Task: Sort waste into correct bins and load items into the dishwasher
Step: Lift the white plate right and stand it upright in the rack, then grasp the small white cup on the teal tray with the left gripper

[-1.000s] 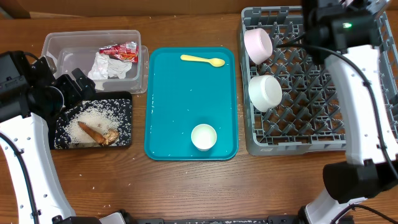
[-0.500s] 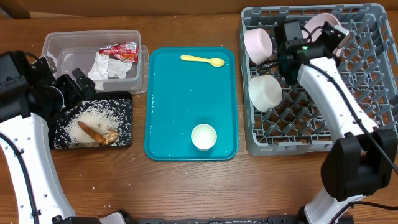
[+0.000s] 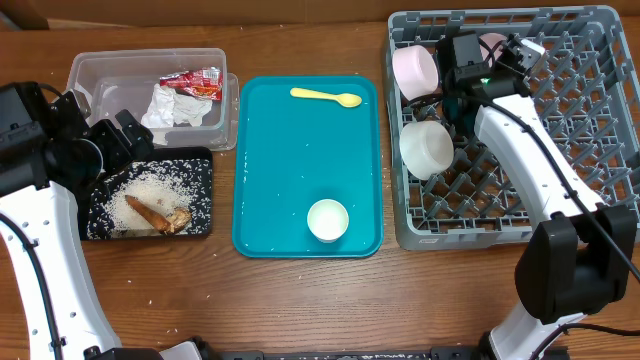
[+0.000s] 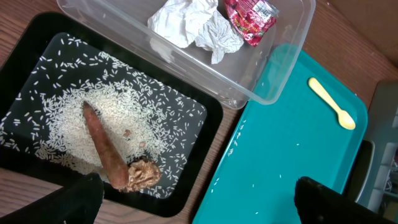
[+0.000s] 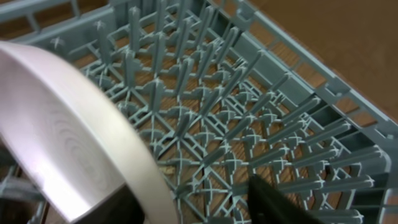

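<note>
My right gripper [image 3: 503,55] stands open at the back of the grey dishwasher rack [image 3: 470,235]. The light pink plate [image 3: 493,41] stands on edge among the pegs. In the right wrist view the plate [image 5: 74,143] rests against the left finger while the right finger [image 5: 273,199] is clear of it. A pink bowl and a white bowl [image 3: 415,72] [image 3: 427,148] sit at the rack's left side. The cup [image 3: 327,220] and yellow spoon [image 3: 326,96] lie on the teal tray [image 3: 300,160]. My left gripper [image 3: 122,140] hangs open over the black tray [image 3: 95,225], nothing between its fingers.
The clear tub [image 3: 100,70] holds the crumpled napkin [image 3: 175,105] and the red wrapper [image 3: 192,83]. Rice [image 4: 106,112] and a brown scrap [image 4: 109,155] lie in the black tray. A few rice grains dot the teal tray [image 4: 280,155].
The right arm came down from the far right edge into the rack with the plate, set it on edge among the pegs, and its jaws have opened. The left arm has not moved.
</note>
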Available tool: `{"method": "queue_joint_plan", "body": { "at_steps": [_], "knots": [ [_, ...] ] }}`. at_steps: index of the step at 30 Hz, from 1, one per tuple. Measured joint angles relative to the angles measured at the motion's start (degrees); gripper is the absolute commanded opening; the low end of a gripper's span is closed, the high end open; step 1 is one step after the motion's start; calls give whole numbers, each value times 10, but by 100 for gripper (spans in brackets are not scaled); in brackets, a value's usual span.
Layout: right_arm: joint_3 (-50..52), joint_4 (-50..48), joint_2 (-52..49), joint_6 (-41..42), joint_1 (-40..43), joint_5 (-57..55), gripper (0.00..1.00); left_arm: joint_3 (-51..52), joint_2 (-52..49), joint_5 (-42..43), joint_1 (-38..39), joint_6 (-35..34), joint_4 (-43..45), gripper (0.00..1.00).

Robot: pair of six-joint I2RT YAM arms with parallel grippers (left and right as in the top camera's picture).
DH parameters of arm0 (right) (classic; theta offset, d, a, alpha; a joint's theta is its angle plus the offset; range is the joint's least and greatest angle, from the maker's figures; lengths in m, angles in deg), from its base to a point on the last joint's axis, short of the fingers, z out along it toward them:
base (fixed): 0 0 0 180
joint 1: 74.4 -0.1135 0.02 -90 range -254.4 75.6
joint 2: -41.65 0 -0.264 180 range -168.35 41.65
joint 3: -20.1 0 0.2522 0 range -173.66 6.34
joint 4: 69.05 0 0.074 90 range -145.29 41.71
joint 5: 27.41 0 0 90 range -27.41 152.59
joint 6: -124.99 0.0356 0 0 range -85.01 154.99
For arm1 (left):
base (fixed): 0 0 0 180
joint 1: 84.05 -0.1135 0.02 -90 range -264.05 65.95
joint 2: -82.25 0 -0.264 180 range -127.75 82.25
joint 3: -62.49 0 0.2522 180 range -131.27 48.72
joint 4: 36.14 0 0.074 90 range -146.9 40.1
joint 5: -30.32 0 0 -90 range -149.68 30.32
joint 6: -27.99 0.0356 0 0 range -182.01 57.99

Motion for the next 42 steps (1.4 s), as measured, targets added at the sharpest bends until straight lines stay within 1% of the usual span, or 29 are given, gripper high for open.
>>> {"method": "queue_joint_plan", "body": {
  "at_steps": [6,9,10,14,16,18,20,21,23,24,27,28,31,32,33,35,37,38,42],
  "knots": [
    [-3,14,0,-33,0,52,65,0,0,0,0,0,0,100],
    [-35,61,2,-50,0,111,71,0,0,0,0,0,0,100],
    [-47,77,3,-53,0,126,75,0,0,0,0,0,0,100],
    [-116,168,29,-59,0,193,84,0,0,0,0,0,0,100],
    [-153,216,62,-63,0,233,84,0,0,0,0,0,0,100],
    [-175,240,98,-70,0,273,84,0,0,0,0,0,0,100],
    [-188,257,137,-94,0,334,84,0,0,0,0,0,0,100],
    [-191,268,154,-111,0,368,82,0,0,0,0,0,0,100],
    [-193,293,172,-141,0,431,76,0,0,0,0,0,0,100],
    [-193,302,176,-153,0,451,75,0,0,0,0,0,0,100],
    [-193,326,180,-191,0,513,76,0,0,0,0,0,0,100],
    [-192,327,182,-200,0,524,76,0,0,0,0,0,7,100],
    [-192,330,210,-221,0,547,83,0,0,1,0,-1,41,100],
    [-192,330,225,-226,0,549,94,0,0,3,0,-5,44,100],
    [-192,330,243,-228,0,549,98,0,0,8,0,-12,45,100],
    [-192,330,289,-233,0,546,100,0,0,18,0,-28,37,99],
    [-192,334,338,-235,0,538,100,0,0,32,0,-40,33,87],
    [-193,339,358,-237,0,537,100,0,0,45,1,-43,33,84],
    [-197,359,393,-239,0,532,100,0,-1,100,28,-37,40,82]
  ]
}}
